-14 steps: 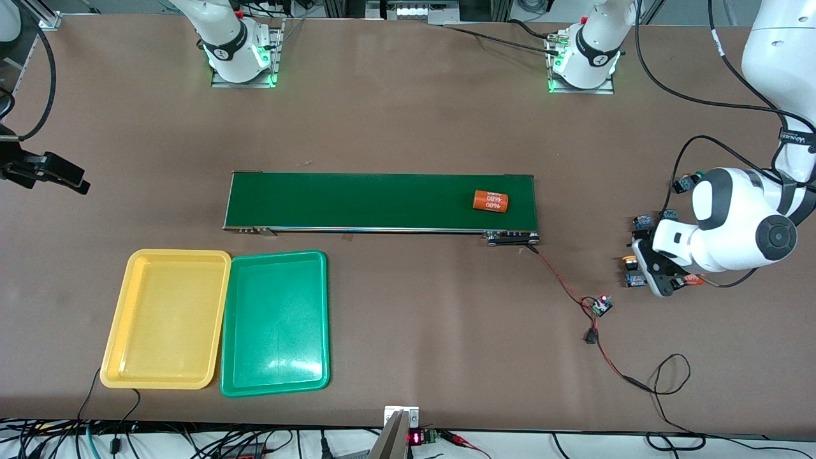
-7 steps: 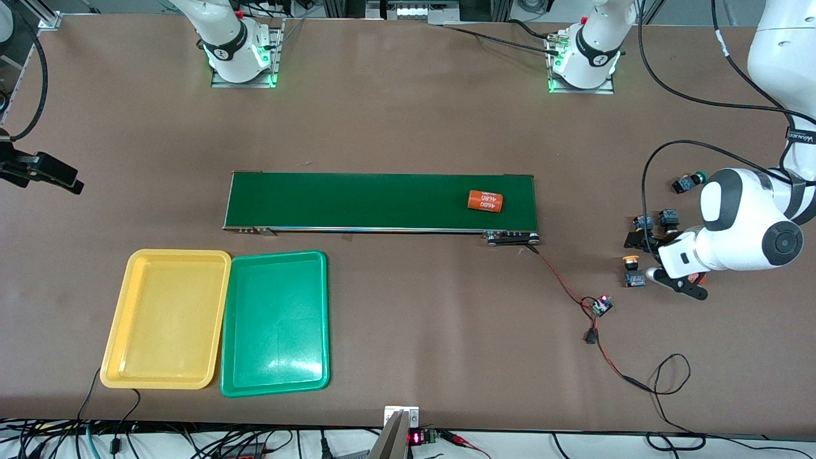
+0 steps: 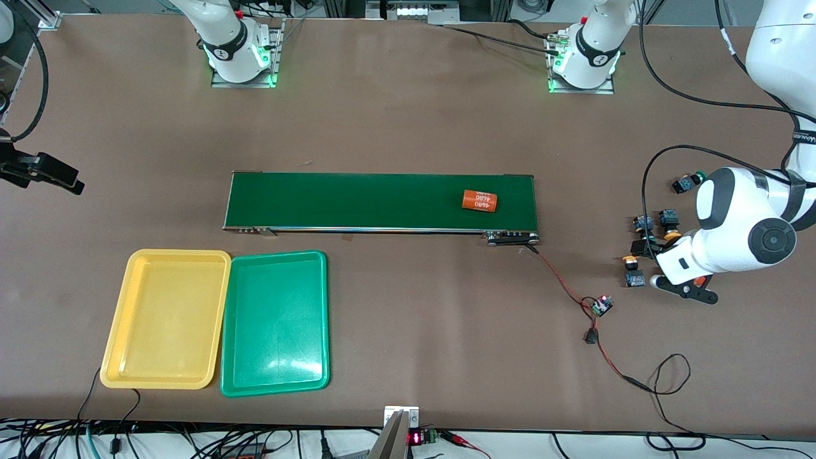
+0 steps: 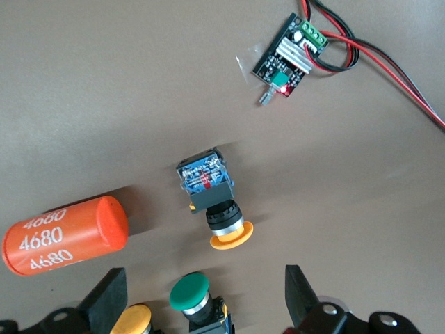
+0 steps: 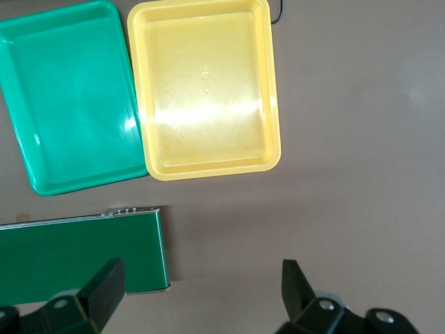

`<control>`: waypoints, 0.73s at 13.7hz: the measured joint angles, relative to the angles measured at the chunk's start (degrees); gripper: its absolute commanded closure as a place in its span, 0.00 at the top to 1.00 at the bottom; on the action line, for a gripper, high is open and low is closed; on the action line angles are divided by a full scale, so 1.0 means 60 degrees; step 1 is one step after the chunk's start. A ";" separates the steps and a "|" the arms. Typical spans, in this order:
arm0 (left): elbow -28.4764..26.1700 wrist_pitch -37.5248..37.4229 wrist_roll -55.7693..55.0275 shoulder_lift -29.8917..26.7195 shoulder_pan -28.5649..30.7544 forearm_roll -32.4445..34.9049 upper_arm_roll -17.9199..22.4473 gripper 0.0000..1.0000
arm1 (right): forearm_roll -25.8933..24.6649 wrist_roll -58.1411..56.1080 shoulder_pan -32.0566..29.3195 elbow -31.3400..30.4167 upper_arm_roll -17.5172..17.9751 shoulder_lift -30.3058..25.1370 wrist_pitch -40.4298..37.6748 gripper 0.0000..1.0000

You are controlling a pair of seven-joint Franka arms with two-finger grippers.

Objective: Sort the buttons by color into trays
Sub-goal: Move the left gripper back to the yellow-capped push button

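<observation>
Several buttons lie in a cluster at the left arm's end of the table. My left gripper point(image 3: 660, 248) point(image 4: 201, 299) hangs open over them and holds nothing. A green-capped button point(image 4: 191, 298) lies between its fingers, and a yellow cap point(image 4: 132, 321) sits by one finger. Another yellow-capped button point(image 4: 212, 202) point(image 3: 632, 268) lies a little nearer the front camera. A second green-capped button point(image 3: 687, 183) lies farther back. The yellow tray point(image 3: 166, 319) point(image 5: 205, 90) and green tray point(image 3: 274, 322) point(image 5: 69, 90) sit side by side, empty. My right gripper point(image 3: 48, 173) point(image 5: 201, 292) waits open above the right arm's end of the table.
A dark-green conveyor belt point(image 3: 382, 201) point(image 5: 76, 254) lies across the middle with an orange printed cylinder point(image 3: 479, 200) on it. Another orange cylinder point(image 4: 62, 236) point(image 3: 699, 280) lies beside the buttons. A small circuit board point(image 3: 600, 305) point(image 4: 285, 56) with red-black wires sits nearer the front camera.
My left gripper has turned and shifted over the button cluster. The orange cylinder on the belt has slid toward the right arm's end. The right gripper has barely moved.
</observation>
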 measured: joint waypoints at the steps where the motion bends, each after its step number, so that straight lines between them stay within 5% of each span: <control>1: 0.0011 0.0003 -0.0009 -0.0002 0.0039 -0.0364 0.0008 1.00 | 0.0000 -0.0001 0.0000 0.0001 0.0000 0.0000 0.0000 1.00; 6: 0.0011 -0.0143 -0.0066 -0.0001 0.0219 -0.1089 0.0013 1.00 | 0.0000 -0.0001 0.0000 0.0013 0.0000 0.0000 0.0000 1.00; 10: 0.0534 -0.1778 -0.0145 -0.0001 -0.0064 -0.1094 -0.0328 1.00 | 0.0000 -0.0001 0.0000 0.0022 0.0000 -0.0001 0.0000 1.00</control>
